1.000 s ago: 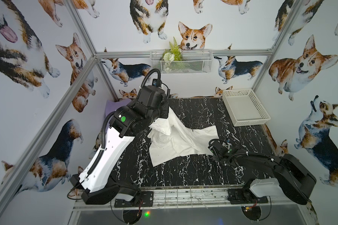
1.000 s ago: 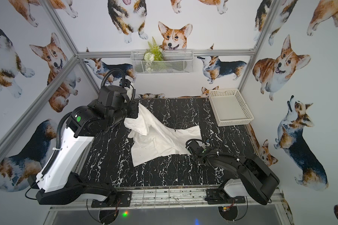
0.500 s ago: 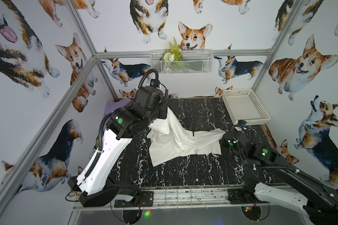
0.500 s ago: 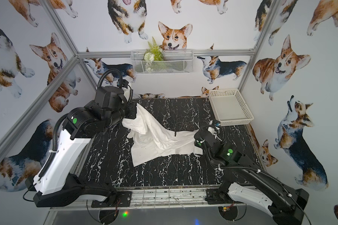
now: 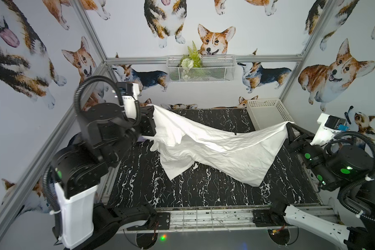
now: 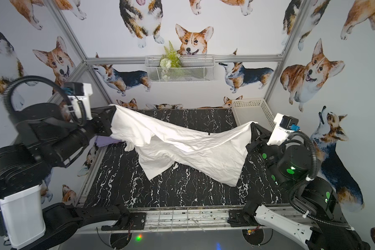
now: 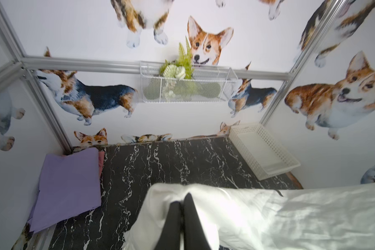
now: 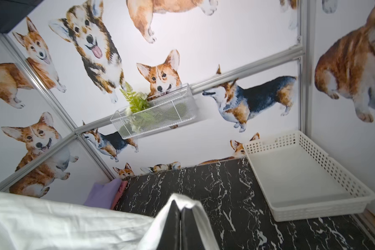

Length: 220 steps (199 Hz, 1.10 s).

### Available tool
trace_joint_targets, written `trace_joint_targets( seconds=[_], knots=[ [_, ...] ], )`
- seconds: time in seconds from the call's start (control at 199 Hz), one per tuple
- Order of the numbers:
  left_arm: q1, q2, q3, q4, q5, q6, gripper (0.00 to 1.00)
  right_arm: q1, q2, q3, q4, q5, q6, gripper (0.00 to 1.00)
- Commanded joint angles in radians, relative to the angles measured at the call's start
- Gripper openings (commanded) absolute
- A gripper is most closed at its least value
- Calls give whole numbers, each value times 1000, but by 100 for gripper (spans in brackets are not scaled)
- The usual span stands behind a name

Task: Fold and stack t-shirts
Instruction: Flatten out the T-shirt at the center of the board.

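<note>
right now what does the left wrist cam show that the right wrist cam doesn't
Only the left wrist view: the left gripper, shut on one end of the white t-shirt, and the broad flat top of the folded lavender t-shirt.
Only the right wrist view: the right gripper, shut on the shirt's other end.
Both: the white t-shirt, the lavender t-shirt with the pinkish t-shirt peeking out next to it, the white basket, the marble table and the wire basket with the plant.
</note>
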Motion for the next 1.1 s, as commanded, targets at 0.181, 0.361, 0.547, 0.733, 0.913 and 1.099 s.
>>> trace_joint_targets(
  seconds=[0.181, 0.361, 0.547, 0.733, 0.913, 1.099],
  knots=[
    [2, 158, 152, 43, -106, 152, 0, -36, 236, 94, 187, 57, -216, 0],
    [57, 275, 111, 71, -37, 109, 0, -260, 451, 131, 102, -222, 31, 0],
    [373, 399, 170, 63, 250, -38, 0, -453, 628, 240, 79, -395, 114, 0],
    [529, 553, 294, 137, 542, -123, 0, -518, 654, 282, 149, -369, 81, 0],
    [618, 612, 416, 252, 760, -237, 0, -518, 527, 163, 278, -285, 37, 0],
    [692, 553, 299, 251, 880, -291, 0, -517, 420, 17, 299, -292, 44, 0]
  ],
)
